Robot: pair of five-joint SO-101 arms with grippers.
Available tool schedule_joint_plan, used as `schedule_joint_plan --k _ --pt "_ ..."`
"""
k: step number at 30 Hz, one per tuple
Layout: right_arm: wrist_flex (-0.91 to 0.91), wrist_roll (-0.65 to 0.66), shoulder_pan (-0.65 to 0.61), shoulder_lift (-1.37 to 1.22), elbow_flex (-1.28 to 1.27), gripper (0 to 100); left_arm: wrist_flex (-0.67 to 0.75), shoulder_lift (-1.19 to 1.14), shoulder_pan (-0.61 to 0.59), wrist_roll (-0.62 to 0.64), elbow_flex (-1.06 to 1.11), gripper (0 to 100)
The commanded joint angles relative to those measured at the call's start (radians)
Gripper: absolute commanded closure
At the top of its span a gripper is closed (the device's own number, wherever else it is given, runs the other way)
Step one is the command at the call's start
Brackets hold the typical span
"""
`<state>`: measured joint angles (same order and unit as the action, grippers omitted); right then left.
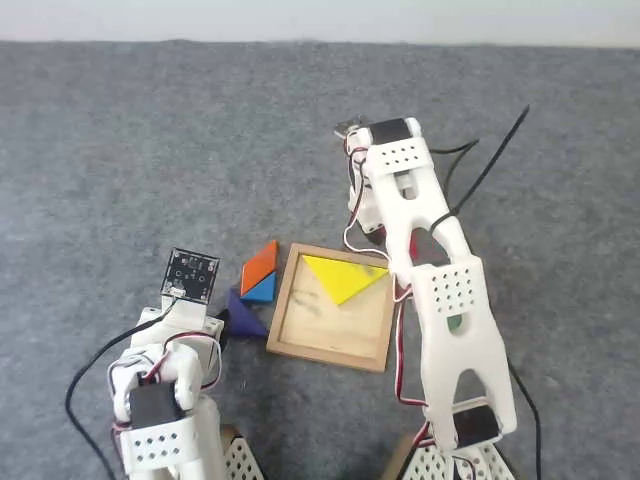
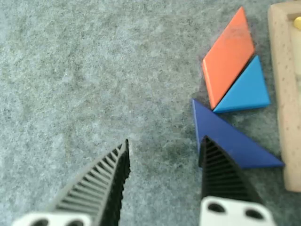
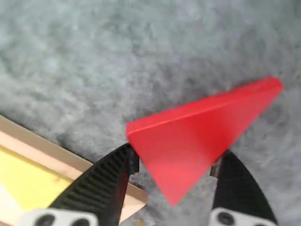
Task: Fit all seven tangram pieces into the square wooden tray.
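Tangram check: red triangle (image 3: 202, 136) pinched in right gripper (image 3: 175, 157), tilted, one corner poking well past the fingertips. Sits with wooden tray (image 3: 56, 150) just beside one finger, yellow triangle (image 3: 19, 181) already seated inside.

Other side: left gripper (image 2: 165, 142) spread wide, holding nothing. Parked with one fingertip over the edge of dark blue triangle (image 2: 230, 141). Orange parallelogram (image 2: 229, 56) and light blue triangle (image 2: 247, 89) just ahead of the fingertips, touching each other. All three outside the tray.

Failure modes from here, as a judgement:
- Apparently gripping on slanted edges, so likely to twist or squirt out under more squeeze or a fast swing.
- Going in tilted could catch a corner on the tray rim and end up propped there instead of lying flat.
- Could land on or shove the yellow triangle, spoiling the fit for everything else.
- Closing or dragging the left side as is could skid the dark blue triangle into its neighbours or against the tray wall.
- Could also clash arms if both head for the tray together.
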<state>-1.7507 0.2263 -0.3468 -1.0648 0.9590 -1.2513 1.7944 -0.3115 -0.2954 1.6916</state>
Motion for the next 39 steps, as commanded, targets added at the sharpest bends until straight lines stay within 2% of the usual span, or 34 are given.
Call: schedule_joint_plan --k 1,5,11,21,25,33,39 --pt "-0.035 0.028 -0.002 -0.013 0.084 68.7 -0.006 -0.003 0.0 -0.009 -0.007 77" --pt "-0.039 0.023 -0.027 -0.013 0.101 59.2 -0.006 -0.003 0.0 -0.009 -0.007 77" --pt "-0.03 -0.074 -0.065 -0.01 0.107 61.8 -0.006 -0.003 0.0 -0.009 -0.007 77" --pt "0.048 -0.238 -0.061 -0.01 0.107 65.9 -0.006 -0.003 0.0 -0.009 -0.007 77" --pt "0.071 -0.25 -0.076 -0.01 0.12 65.9 -0.006 -0.003 0.0 -0.009 -0.007 77" --pt "-0.007 -0.25 -0.082 -0.024 0.304 65.9 -0.006 -0.003 0.0 -0.009 -0.007 77" --pt "-0.012 -0.25 -0.056 -0.081 0.293 65.9 -0.006 -0.003 0.0 -0.009 -0.007 77"
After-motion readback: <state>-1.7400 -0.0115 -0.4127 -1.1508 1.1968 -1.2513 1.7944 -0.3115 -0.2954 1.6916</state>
